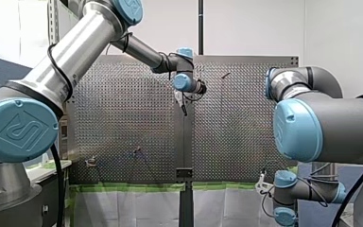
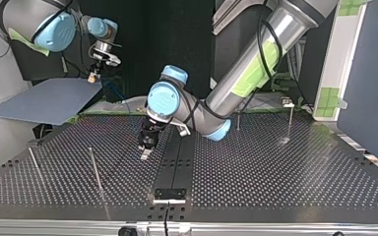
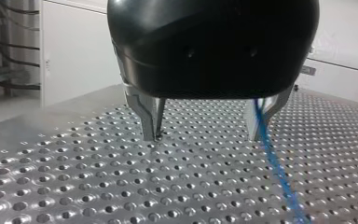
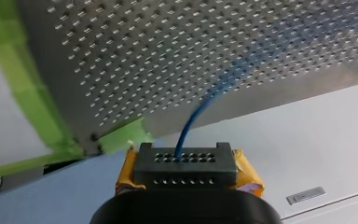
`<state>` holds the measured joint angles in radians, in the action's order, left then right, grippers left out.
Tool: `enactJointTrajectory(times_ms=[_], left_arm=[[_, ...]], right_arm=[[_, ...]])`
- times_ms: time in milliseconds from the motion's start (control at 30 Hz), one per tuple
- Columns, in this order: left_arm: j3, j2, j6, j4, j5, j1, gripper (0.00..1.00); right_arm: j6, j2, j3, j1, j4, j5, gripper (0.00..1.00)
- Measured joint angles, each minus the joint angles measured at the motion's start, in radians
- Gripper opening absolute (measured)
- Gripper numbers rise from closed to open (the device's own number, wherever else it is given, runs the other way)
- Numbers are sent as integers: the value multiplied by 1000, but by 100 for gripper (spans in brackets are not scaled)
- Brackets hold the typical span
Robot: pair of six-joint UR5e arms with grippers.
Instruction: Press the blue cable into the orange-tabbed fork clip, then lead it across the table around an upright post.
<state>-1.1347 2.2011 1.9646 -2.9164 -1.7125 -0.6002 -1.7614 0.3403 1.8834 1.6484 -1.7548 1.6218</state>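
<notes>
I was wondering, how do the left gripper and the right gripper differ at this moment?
My left gripper stands open, with bare metal fingers; my right gripper has yellow pads and is shut on the blue cable. My left gripper sits low over the perforated table; my right gripper is held off beyond its edge. Both have the cable close by.

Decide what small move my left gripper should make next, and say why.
Probably close the left gripper on the blue cable. Its fingers stand open with tips at the table, the cable runs beside one finger, and the right gripper grips the cable farther along.
</notes>
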Motion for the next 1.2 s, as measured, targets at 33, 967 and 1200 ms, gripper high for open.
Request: enactJointTrajectory(times_ms=[33,967,1200], left_arm=[[0,0,-7,-6,0,0,94],[0,-1,-126,-158,5,-12,94],[0,-4,-163,-186,-10,-14,94]], right_arm=[[-2,7,0,0,5,0,0],[-41,87,-73,-3,199,11,0],[-43,94,-74,-3,204,6,0]])
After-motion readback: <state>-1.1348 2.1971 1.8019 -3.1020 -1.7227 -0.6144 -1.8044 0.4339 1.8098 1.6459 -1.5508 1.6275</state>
